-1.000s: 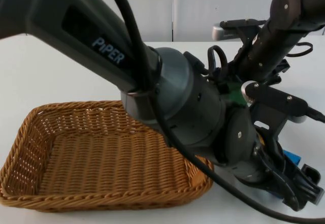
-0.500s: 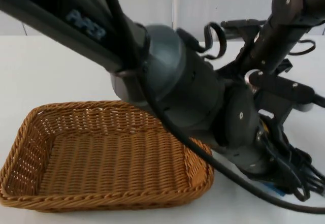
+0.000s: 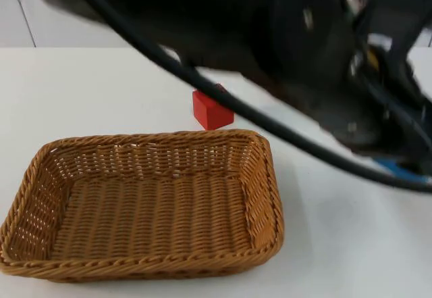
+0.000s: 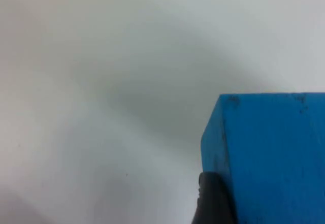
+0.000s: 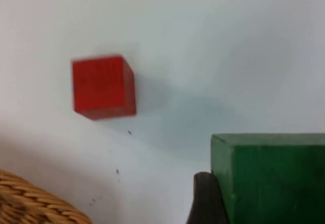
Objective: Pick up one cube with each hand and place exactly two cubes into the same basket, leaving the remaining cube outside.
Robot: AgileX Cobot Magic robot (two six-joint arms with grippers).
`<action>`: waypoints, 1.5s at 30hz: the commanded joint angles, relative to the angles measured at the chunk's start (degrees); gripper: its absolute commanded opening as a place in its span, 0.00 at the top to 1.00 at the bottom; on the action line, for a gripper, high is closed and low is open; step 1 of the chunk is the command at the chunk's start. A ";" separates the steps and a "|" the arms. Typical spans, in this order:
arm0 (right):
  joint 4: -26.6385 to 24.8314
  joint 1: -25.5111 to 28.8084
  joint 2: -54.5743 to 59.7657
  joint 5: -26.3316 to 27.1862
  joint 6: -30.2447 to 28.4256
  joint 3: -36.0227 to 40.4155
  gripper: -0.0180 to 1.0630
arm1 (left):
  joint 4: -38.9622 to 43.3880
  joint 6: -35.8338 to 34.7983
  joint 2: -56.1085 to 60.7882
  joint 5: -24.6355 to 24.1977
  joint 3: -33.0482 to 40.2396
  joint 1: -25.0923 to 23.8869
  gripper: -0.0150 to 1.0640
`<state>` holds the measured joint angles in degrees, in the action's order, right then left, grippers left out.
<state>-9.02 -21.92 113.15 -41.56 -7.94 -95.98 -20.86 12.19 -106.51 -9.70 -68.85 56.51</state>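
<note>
The white table [image 3: 81, 95] carries a brown wicker basket [image 3: 40, 176], which stands on it near the front edge in the top view. A red cube [image 3: 211, 111] lies directly on the table just behind the far rim of the basket, apart from it, and in the right wrist view this cube [image 5: 103, 87] rests on the white surface with a corner of the basket [image 5: 35, 201] nearby. The table ends at a grey partition wall [image 3: 17, 14].

- We see a wicker basket [image 3: 142, 203] on the white table [image 3: 81, 95].
- We see a red cube [image 3: 212, 109] just behind its far rim.
- Dark blurred arms [image 3: 297, 48] cross above.
</note>
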 commanded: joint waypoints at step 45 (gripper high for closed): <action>1.26 -0.64 -7.43 -6.89 -0.50 -0.26 0.98 | 15.61 -6.49 26.31 -11.78 14.99 -15.56 0.99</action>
<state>-7.90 -22.17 106.76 -48.65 -7.94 -95.98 -5.58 6.37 -81.08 -22.21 -54.38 41.21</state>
